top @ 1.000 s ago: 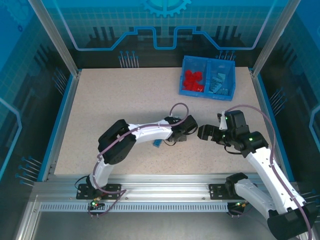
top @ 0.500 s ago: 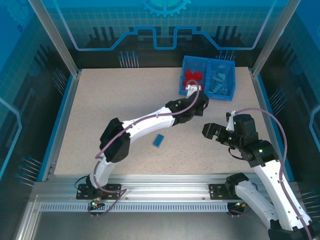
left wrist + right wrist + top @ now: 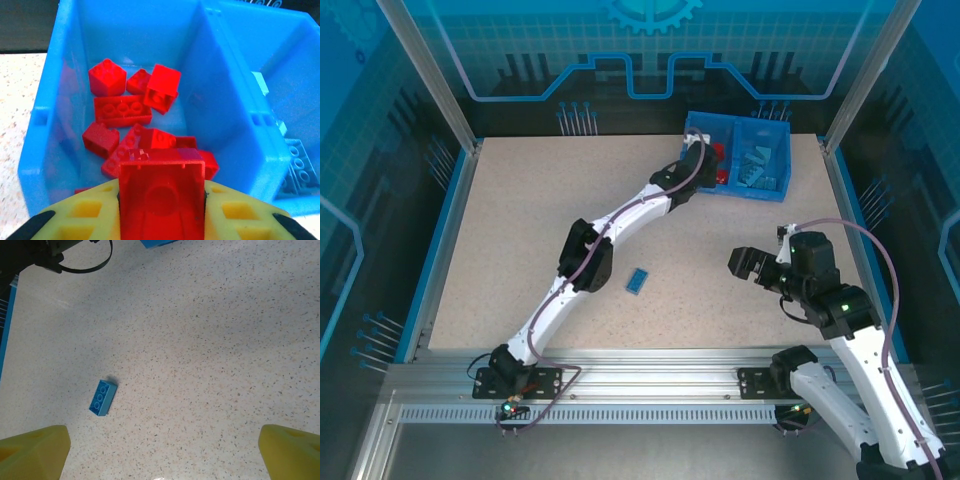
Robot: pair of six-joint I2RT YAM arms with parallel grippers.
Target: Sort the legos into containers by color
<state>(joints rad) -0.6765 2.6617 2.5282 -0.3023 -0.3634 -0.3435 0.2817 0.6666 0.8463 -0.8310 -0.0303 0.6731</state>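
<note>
**Red brick poised over the red side, but the drop could go astray**

The red brick (image 3: 161,185) is pinched between the yellow fingers (image 3: 85,212) of the left gripper (image 3: 161,215), its hollow underside towards the wrist camera. It hangs over the left compartment (image 3: 75,45) of the blue bin (image 3: 775,193), above the pile of red bricks (image 3: 122,109) lying there. The divider (image 3: 215,95) stands just to its right, and the light blue bricks (image 3: 299,160) lie beyond it.

The release looks like the weak point. The brick seems close to the bin's near wall, so letting go short of the pile could send it off the rim and onto the table (image 3: 520,220). If it lands on the uneven heap it may tumble, but the high divider would likely keep it out of the blue side. It might also cling to one pad and swing wide.

Farther out, a lone blue brick (image 3: 102,397) lies on the table, well apart from the bin. The right gripper (image 3: 161,452) hovers off to the right of it with jaws spread wide and nothing held. The brick sits left of centre in its wrist view, so a straight descent would likely miss it or knock it away
</note>
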